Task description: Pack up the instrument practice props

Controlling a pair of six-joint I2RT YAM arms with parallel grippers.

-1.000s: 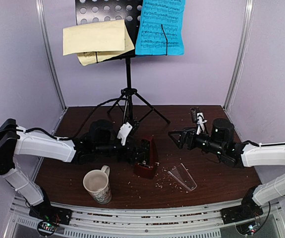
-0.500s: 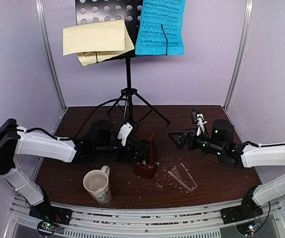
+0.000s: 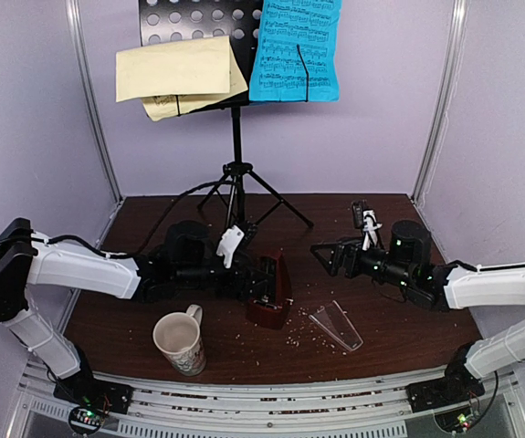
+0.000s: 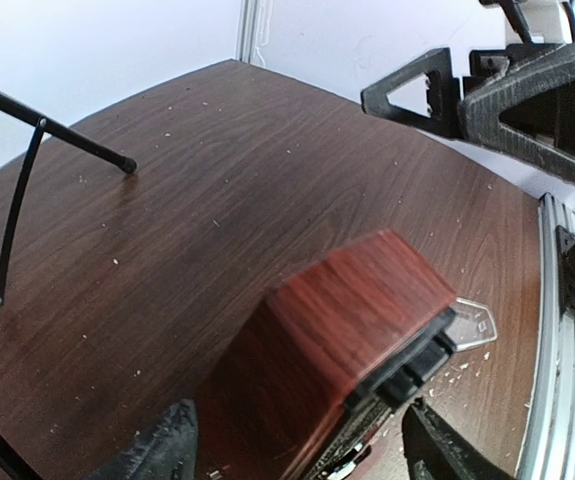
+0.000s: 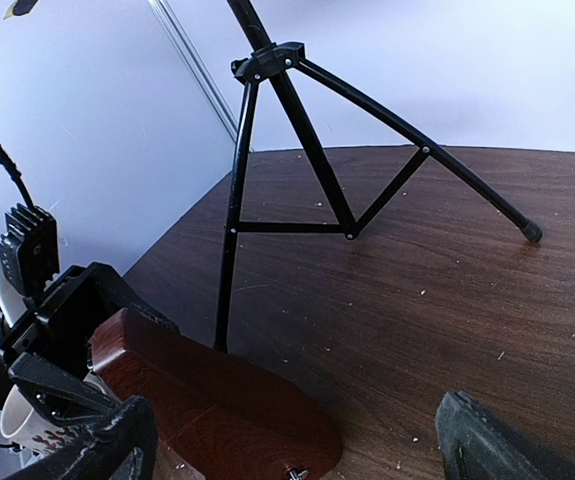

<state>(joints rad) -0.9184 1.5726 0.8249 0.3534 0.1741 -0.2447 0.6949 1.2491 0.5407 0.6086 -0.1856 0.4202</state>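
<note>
Between spread left claw (image 4: 297, 455) jaws: metronome (image 4: 337, 330) upright

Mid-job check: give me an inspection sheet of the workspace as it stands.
Surface: dark brown wooden table, pale crumbs near front.
Job's things: black perforated tripod music stand upright at rear, holding pale yellow sheets and blue sheet; red-brown pyramid metronome centre; clear plastic cover lying beside it.
Clutter: cream patterned mug, front left.
Grippers: left gripper straddles metronome, contact unclear; right gripper open, empty.
Cables: black cable passing stand's legs.
Surroundings: lilac walls, metal corner posts.
</note>
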